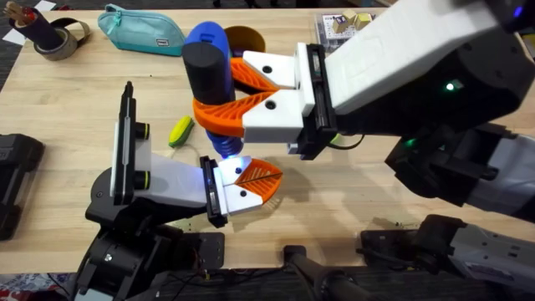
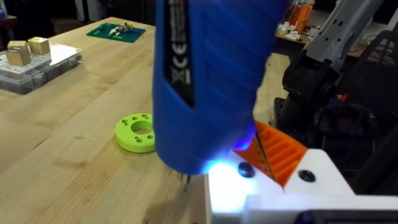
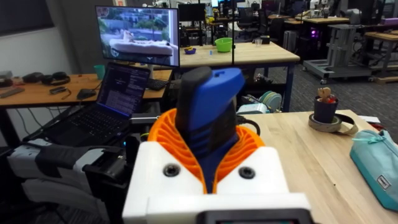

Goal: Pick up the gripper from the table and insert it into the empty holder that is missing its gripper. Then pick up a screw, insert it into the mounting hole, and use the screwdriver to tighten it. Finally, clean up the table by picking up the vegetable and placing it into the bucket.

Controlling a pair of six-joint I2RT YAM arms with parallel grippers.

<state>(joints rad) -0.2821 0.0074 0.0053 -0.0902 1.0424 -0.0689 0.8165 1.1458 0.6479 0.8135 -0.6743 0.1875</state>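
Gripping the screwdriver (image 1: 207,79) upright, the right gripper (image 1: 219,96) holds its lit tip just off the holder's edge; it has yet to reach the screw.

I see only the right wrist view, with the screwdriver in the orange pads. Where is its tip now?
Observer: The screwdriver has its lit tip at the holder, beside the black end plate.
Operator: And the vegetable?
Observer: The vegetable lies on the table next to the holder, not in the bucket.
Operator: Anything near the tip?
Observer: A green ring lies on the table close by it.
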